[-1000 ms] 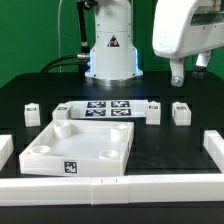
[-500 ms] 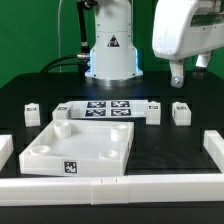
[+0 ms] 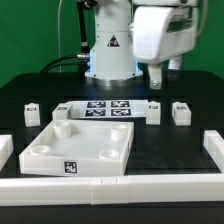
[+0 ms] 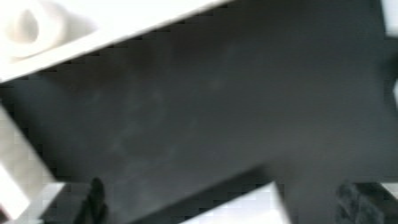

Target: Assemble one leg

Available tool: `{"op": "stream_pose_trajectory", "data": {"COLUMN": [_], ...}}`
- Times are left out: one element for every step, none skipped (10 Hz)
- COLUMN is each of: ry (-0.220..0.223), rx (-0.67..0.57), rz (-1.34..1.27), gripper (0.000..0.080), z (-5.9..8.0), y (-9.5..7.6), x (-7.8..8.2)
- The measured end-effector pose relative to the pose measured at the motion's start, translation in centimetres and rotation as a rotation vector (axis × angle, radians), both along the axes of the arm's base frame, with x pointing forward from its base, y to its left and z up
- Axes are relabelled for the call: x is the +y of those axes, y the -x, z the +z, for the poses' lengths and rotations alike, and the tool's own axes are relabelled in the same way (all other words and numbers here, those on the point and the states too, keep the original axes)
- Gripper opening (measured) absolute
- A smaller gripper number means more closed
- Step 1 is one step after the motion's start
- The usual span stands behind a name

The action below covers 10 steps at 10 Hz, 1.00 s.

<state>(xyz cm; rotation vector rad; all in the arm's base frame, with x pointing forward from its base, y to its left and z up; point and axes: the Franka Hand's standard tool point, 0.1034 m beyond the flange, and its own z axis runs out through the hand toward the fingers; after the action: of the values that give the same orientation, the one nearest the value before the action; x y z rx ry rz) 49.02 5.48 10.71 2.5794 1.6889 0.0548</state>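
Note:
Four small white legs with marker tags stand on the black table: one point(image 3: 32, 113) at the exterior view's left, one point(image 3: 153, 108) on each side of the marker board point(image 3: 105, 108), and one point(image 3: 181, 112) further right. My gripper point(image 3: 163, 73) hangs well above the table, in front of the two right legs. In the blurred wrist view my gripper point(image 4: 222, 205) is open, its dark fingers point(image 4: 80, 200) wide apart with nothing between them. No leg is clear in the wrist view.
The large white square panel point(image 3: 80, 148) with round corner sockets lies front left, and its corner shows in the wrist view point(image 4: 36, 30). Long white border strips run along the front point(image 3: 110, 187), left point(image 3: 5, 150) and right point(image 3: 213, 150). The robot base point(image 3: 110, 50) stands behind.
My gripper has moved toward the exterior view's left, from above the right edge to in front of the two right legs. Nothing on the table has moved.

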Motion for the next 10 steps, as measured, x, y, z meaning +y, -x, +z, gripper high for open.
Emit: {"op": "stream_pose_trajectory", "data": {"ry": [-0.012,-0.013,-0.013,-0.014,-0.014,-0.014,-0.014,-0.015,-0.015,-0.02], "rx": [0.001,0.001,0.042,0.042,0.044,0.044,0.045,0.048,0.06,0.067], "rz": [0.064,0.202,0.188,0.179,0.179,0.178,0.178,0.181,0.269,0.312], "gripper": [0.065,0.065,0.065,0.065,0.065,0.065,0.065,0.065,0.065,0.065], "z": [-1.3,-2.9,-4.1,-4.1,-4.2,-4.2,-4.2,-4.4,-5.5,-7.1], "y": [1.4,1.9,1.9,1.5,1.6,1.7,1.7,1.8,2.3,2.9], "x": [-1.7,-4.2,-5.7,-5.7,-5.7,-5.7,-5.7,-5.9,-7.2,-9.2]}}
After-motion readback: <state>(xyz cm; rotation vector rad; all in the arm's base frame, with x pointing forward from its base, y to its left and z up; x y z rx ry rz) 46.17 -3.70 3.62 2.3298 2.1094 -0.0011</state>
